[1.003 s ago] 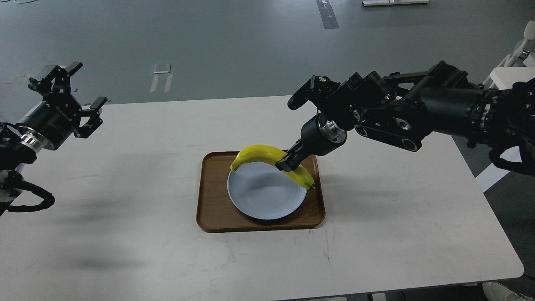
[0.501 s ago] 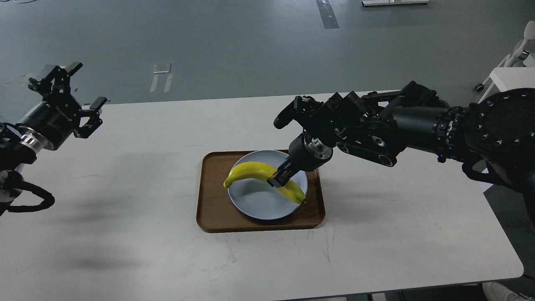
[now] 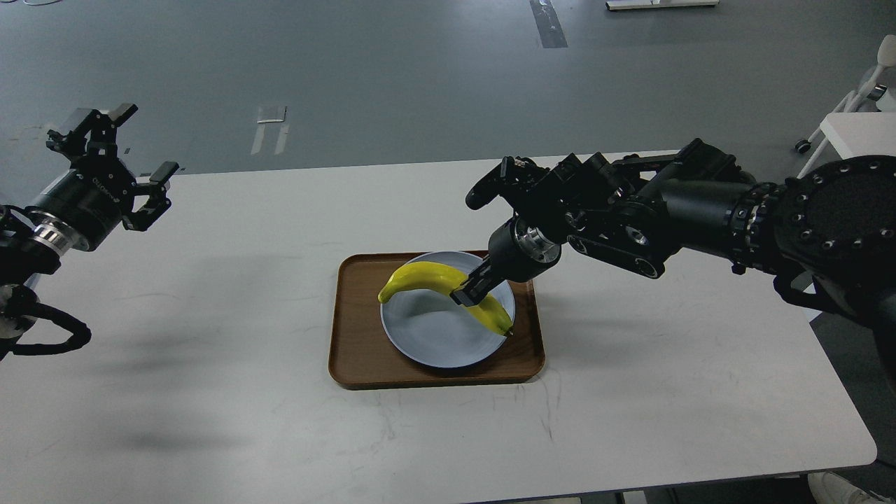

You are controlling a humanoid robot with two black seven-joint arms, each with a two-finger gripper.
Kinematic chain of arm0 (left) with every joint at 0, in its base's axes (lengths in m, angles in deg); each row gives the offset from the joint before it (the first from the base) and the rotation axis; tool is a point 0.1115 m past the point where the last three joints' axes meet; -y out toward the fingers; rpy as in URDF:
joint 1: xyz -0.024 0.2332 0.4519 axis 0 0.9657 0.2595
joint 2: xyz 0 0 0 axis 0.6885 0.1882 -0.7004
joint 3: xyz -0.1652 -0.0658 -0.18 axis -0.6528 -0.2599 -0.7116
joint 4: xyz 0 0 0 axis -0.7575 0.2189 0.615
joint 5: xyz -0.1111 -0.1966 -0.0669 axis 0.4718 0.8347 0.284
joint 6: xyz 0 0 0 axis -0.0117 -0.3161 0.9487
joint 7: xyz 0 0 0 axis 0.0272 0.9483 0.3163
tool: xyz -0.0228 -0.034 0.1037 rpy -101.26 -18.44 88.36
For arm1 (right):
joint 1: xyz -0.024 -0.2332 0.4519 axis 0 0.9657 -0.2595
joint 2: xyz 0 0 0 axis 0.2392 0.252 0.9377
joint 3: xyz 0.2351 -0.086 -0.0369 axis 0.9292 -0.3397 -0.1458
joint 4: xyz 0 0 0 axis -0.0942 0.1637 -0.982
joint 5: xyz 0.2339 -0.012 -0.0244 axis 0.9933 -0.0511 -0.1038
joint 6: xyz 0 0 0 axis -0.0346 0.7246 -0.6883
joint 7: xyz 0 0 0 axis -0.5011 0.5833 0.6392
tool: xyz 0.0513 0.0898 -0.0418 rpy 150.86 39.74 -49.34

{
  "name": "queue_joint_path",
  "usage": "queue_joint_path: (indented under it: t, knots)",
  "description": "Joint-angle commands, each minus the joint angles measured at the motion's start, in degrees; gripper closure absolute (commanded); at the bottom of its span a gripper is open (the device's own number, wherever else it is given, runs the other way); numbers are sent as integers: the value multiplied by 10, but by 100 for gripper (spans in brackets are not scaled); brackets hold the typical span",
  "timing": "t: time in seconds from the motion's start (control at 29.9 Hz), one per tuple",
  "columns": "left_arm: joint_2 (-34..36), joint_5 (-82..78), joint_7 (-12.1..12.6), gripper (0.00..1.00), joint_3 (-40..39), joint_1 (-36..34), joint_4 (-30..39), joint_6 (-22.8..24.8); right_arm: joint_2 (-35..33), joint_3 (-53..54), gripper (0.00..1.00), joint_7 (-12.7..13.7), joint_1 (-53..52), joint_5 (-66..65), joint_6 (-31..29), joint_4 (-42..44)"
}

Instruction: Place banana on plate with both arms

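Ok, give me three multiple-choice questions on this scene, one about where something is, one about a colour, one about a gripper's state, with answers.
1. Where does the plate sit?
A. on the brown tray
B. straight on the white table
C. on the floor

2. What colour is the banana?
A. red
B. yellow
C. purple

3. What is the right gripper doing?
A. hanging open over the bare table
B. shut on the banana above the plate
C. gripping the tray's rim

Answers:
1 A, the tray's wooden rim shows all round the plate.
2 B, the fruit is bright yellow with a darker tip.
3 B, its black fingers close on the banana's middle, while the left gripper is open far off at the table's left.
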Motion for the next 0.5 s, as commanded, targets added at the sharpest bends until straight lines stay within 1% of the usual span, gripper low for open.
queue_joint_path:
  t: [0.0,0.17,0.23,0.27,0.33,0.37,0.43,0.47]
  knots:
    - [4,0,0,2,0,0,0,0,0,0,43,0,0,4,-1,0]
    - [6,0,0,2,0,0,0,0,-2,4,28,0,0,5,-2,0]
    - [6,0,0,2,0,0,0,0,-17,7,8,0,-1,15,-2,-2]
    - [6,0,0,2,0,0,0,0,-24,9,6,0,-3,23,-3,-2]
    - [6,0,0,2,0,0,0,0,-45,18,5,0,-10,42,-3,-4]
    - [6,0,0,2,0,0,0,0,-45,18,5,0,-10,42,-3,-4]
    - [7,0,0,2,-1,0,0,0,-88,57,4,0,-20,79,-5,-8]
    - [6,0,0,2,-1,0,0,0,-97,68,4,0,-20,90,-5,-10]
